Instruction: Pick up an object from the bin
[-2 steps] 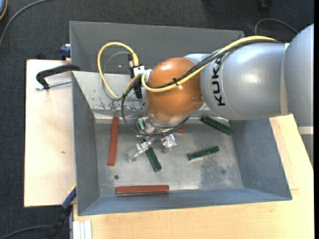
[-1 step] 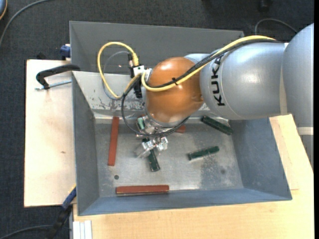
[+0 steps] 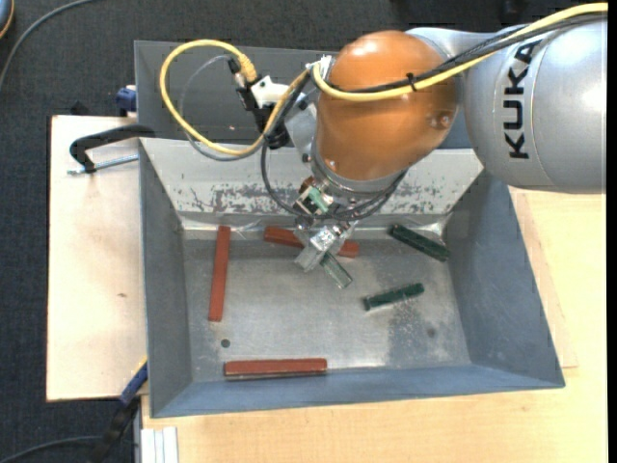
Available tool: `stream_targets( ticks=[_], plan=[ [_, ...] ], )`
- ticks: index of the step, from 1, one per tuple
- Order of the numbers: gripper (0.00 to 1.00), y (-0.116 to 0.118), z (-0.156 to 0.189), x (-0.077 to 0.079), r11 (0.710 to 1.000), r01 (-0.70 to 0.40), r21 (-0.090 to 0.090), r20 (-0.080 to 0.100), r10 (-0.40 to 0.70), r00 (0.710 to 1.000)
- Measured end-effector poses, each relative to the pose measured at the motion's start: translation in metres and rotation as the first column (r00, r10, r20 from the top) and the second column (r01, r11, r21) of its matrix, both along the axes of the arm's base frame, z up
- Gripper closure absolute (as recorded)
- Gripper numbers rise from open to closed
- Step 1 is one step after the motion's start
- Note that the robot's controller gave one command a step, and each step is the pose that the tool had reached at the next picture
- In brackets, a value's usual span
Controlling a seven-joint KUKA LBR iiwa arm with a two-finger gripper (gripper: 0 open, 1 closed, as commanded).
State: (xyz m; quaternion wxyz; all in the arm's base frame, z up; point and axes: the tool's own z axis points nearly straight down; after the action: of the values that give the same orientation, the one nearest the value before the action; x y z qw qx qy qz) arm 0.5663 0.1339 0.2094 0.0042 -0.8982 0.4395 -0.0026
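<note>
Hand [image 3: 326, 261] low by the bin's [image 3: 162, 287] back wall, fingers [image 3: 312, 253] spread, over a red-brown stick [image 3: 281, 236]; dark green stick [image 3: 392, 297] lies nearer the right wall.

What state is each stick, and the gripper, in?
Back red stick: lying flat, partly under the gripper.
Left red stick: lying flat, free.
Front red stick: lying flat, free.
Middle green stick: lying flat, free.
Back green stick: lying at the back right, free.
Gripper: lowered over the back red stick.
</note>
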Motion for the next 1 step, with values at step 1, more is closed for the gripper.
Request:
stream_targets(
  ticks=[1],
  plan=[
    [0.00, -0.0001, -0.0026, -0.0011, 1.000, 0.000, -0.001, -0.007, 0.000, 1.000]
  ],
)
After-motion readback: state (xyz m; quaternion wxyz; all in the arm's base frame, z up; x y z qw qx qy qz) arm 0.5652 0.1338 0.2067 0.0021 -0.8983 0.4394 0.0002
